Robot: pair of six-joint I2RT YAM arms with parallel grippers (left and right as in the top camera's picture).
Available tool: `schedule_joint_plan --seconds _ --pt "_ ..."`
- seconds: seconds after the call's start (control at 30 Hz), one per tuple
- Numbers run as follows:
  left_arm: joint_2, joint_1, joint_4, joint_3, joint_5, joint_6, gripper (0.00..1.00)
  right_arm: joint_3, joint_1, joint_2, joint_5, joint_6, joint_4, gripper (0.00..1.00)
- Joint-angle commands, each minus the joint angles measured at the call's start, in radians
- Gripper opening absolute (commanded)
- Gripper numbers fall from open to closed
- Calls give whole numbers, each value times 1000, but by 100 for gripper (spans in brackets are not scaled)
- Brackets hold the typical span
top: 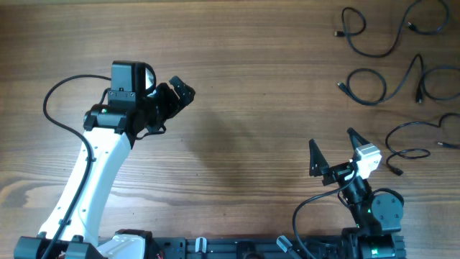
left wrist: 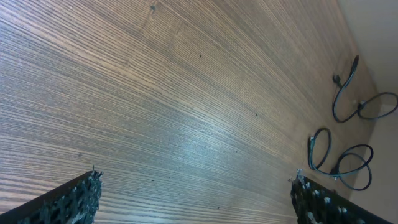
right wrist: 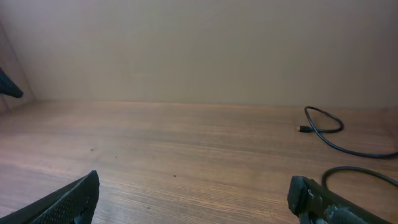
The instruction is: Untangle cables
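Grippers first, going left to right. Your left gripper (top: pixel 182 89) is over the left-centre part of the table (top: pixel 237 144), fingers spread wide with nothing between them. Mostly bare wood shows under its wrist cam, with two cables off at the right edge, and it's well apart from anything you need. Your right gripper (top: pixel 335 147) sits near-right, jaws also wide open and empty, tilted up off the surface.

The cables (top: pixel 385 86) are all at the far right, three black ones stacked from far to near. From overhead they look mostly apart from each other already, though each one curls over itself and I can't tell if any loops actually cross.

I'd use the right arm since it's just beside the nearest cable (top: pixel 417 124). Go for its plug end (top: pixel 397 171), not the middle of a loop, and come down low so the fingers straddle the cord flat on the wood. Pull slowly toward open table, away from the other two, so you don't drag them together. Bring the left arm over only if you need something pinned.
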Motion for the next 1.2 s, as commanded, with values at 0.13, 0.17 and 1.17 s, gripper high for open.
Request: schedule_joint_plan --seconds 0.13,0.17,1.17 --pt "-8 -3 0 3 -10 23 100 -1 4 -10 33 -121 -2 100" --pt "-8 -3 0 3 -10 23 100 0 4 -10 74 -118 -6 100" --pt "-8 -3 0 3 -10 23 100 0 -32 -12 189 -148 -17 100"
